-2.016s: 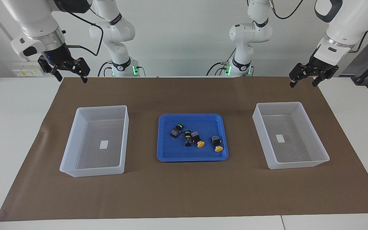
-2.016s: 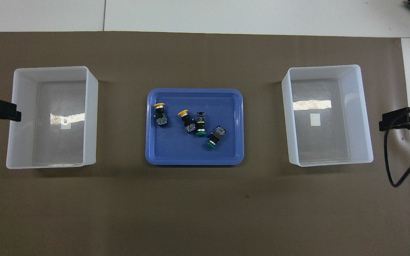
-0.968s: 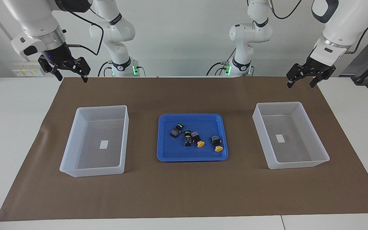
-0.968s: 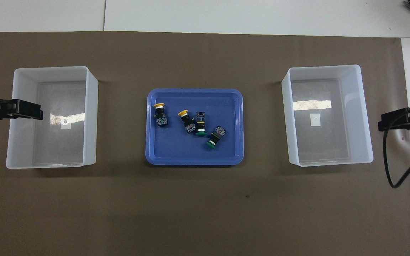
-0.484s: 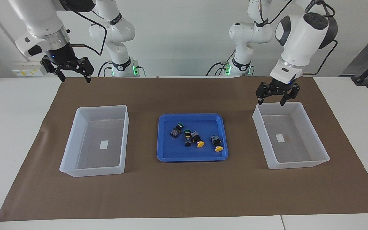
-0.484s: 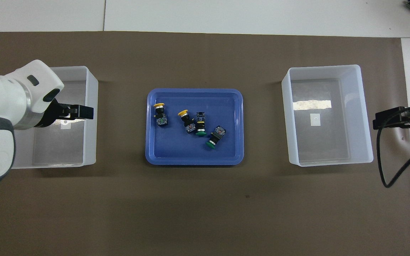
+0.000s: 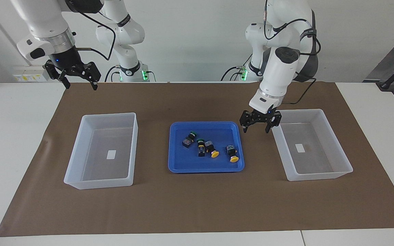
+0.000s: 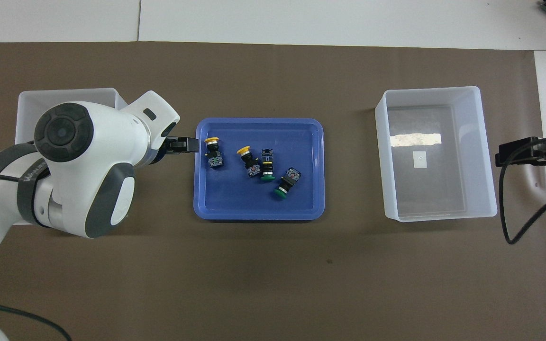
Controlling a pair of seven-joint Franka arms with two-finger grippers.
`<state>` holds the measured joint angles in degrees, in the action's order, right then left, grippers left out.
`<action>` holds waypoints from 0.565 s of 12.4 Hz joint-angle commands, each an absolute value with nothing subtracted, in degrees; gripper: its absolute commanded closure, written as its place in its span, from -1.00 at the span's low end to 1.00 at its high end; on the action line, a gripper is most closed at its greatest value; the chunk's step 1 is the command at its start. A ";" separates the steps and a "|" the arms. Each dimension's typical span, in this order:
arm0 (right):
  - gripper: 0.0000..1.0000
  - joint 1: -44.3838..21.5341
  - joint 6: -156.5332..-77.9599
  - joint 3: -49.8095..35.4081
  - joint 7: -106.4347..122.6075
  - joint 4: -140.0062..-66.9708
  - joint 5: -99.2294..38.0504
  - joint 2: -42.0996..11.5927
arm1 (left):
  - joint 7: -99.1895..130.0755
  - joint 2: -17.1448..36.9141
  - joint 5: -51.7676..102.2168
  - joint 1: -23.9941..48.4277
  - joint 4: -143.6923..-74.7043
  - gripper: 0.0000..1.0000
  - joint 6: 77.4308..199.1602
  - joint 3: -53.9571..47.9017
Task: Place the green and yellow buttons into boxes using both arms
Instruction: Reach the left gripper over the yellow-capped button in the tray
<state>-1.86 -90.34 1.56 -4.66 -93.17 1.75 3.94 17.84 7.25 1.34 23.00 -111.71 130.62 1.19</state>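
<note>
Four buttons lie on their sides in the blue tray (image 7: 205, 169) at mid-table: two green buttons (image 7: 192, 134) (image 7: 200, 140) and two yellow buttons (image 7: 214, 154) (image 7: 234, 159). In the overhead view the yellow ones (image 8: 212, 140) (image 8: 243, 151) lie toward the left arm's end and the green ones (image 8: 267, 178) (image 8: 280, 192) toward the right arm's end. Two empty translucent boxes (image 7: 109, 115) (image 7: 299, 111) flank the tray. My left gripper (image 7: 256, 128) is open and empty, well above the mat between the tray and its box, and shows at the tray's edge in the overhead view (image 8: 191, 144). My right gripper (image 7: 80, 85) is open and empty, raised, and waits.
A brown mat (image 7: 197, 205) covers the table under everything. In the overhead view my left arm hides most of the box (image 8: 64, 91) at its end; the other box (image 8: 432, 88) is in full view. My right gripper (image 8: 505, 155) hangs past that box's outer side.
My left arm has swung in from the mat's side edge, across its box, and down to the tray's edge. My right gripper has hardly moved. The buttons lie as before.
</note>
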 commanded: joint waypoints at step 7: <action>-1.00 -2.37 -89.30 0.70 -5.98 -95.01 1.93 5.63 | 23.29 20.21 0.70 28.39 -108.37 -1.00 143.44 1.93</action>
